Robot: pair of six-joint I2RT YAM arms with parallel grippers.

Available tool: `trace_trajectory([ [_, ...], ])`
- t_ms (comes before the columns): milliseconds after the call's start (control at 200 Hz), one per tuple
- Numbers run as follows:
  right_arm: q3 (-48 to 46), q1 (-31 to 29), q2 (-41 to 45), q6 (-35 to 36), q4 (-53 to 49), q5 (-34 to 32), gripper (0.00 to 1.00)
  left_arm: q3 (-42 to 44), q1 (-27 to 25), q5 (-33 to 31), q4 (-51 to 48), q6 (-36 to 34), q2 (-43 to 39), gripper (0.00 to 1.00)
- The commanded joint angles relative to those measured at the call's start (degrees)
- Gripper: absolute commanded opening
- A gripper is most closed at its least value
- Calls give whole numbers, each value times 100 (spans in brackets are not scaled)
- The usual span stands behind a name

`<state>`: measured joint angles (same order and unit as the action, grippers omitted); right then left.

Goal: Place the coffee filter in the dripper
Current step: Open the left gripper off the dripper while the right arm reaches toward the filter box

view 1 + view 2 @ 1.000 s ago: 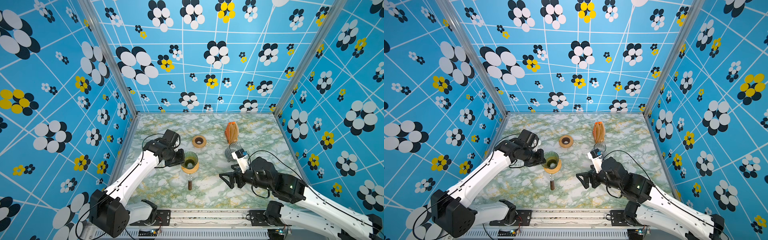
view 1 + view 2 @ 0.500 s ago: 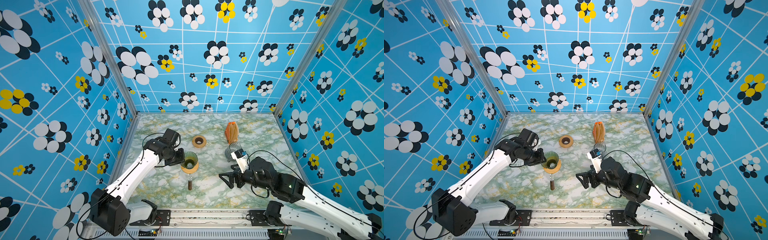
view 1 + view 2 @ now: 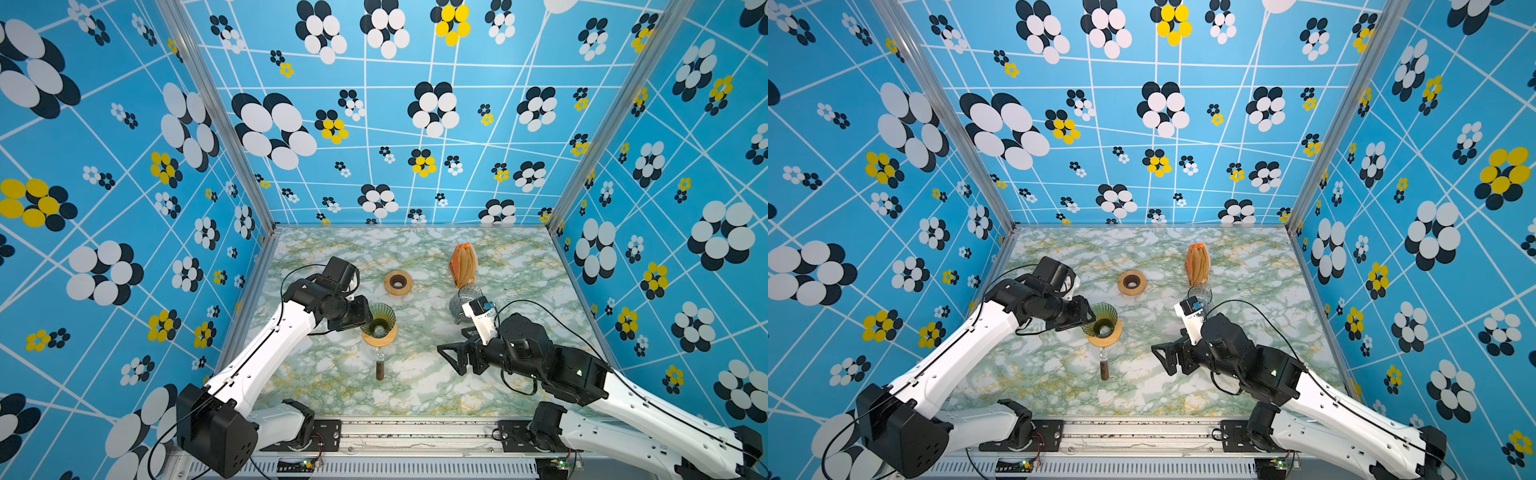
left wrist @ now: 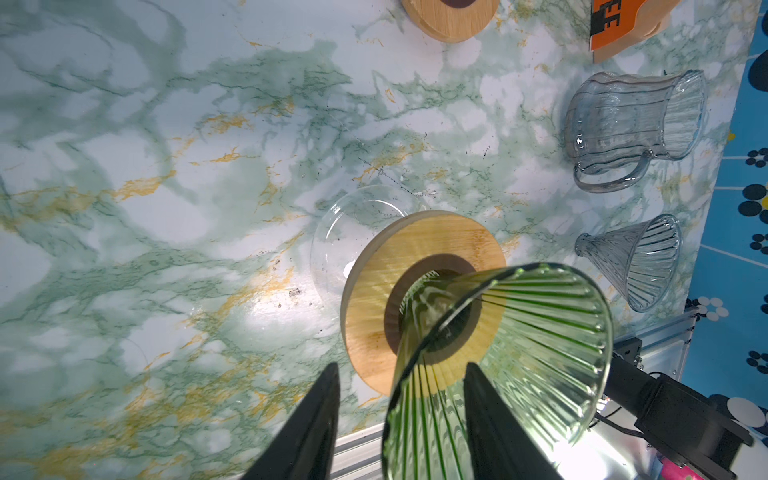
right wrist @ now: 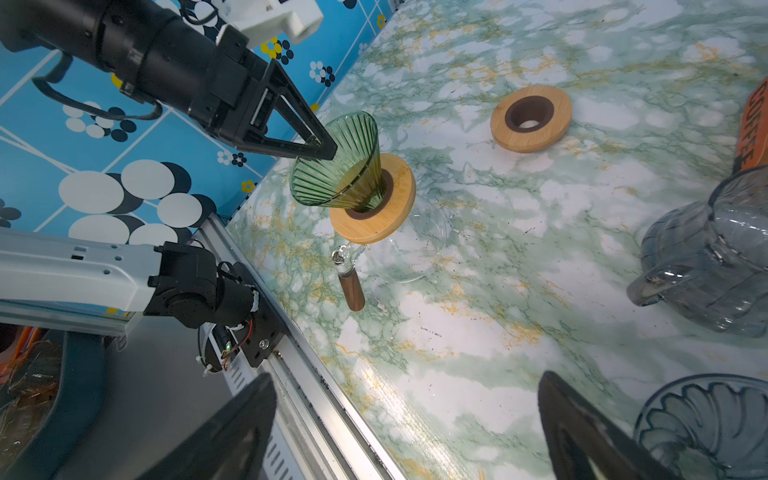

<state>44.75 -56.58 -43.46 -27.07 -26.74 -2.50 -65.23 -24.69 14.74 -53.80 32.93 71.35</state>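
**While the filter pack (image 3: 463, 264) waits, nothing's gripped**

See the left gripper (image 5: 325, 148) astride the dripper (image 3: 378, 322) rim, jaws parted, clamping nothing. That orange pack stands on end beyond-right of the dripper, nearer the right gripper (image 3: 451, 360), spread wide, empty!

the only writing that can be read stands on the orange pack (image 5: 754, 124), which lies well apart from the right pincer (image 5: 407, 376), off to one side of it. black block capitals run along its orange face and spell "coffee". in the left wrist view the same pack (image 4: 615, 25) lies well ahead of the left pincer (image 4: 401, 365) and off to one side. there only the black letters "ee" show on the orange, and the letters before them are cut off. in both top views the pack (image 3: 463, 266) is too small for its print to be read.
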Motion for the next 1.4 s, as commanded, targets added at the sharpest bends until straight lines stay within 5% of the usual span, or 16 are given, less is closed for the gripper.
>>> trace_trajectory([
  [0,-44,26,119,-128,121,-309,99,-113,-19,-65,-64,-71,-189,54],
  [175,-48,24,169,-233,125,-721,99,-441,-19,-123,50,-268,-449,66],
  [295,-7,49,180,-321,149,-1117,99,-660,-23,-64,381,-570,-652,100],
  [535,553,610,-257,-69,-120,-1356,97,-793,-35,445,1372,-929,-850,99],
  [725,1145,797,-913,378,-410,-1888,80,-650,-38,871,2268,-1286,-947,99],
  [1000,1740,2303,-1768,780,-211,-374,55,-327,-27,1606,3297,-1795,-943,99],
  [1210,2489,3109,-2858,788,-265,130,40,348,-20,1994,4073,-1873,-1345,99],
  [1400,3272,3576,-4032,482,-194,375,29,335,-18,2184,3674,-2026,-1384,99],
])
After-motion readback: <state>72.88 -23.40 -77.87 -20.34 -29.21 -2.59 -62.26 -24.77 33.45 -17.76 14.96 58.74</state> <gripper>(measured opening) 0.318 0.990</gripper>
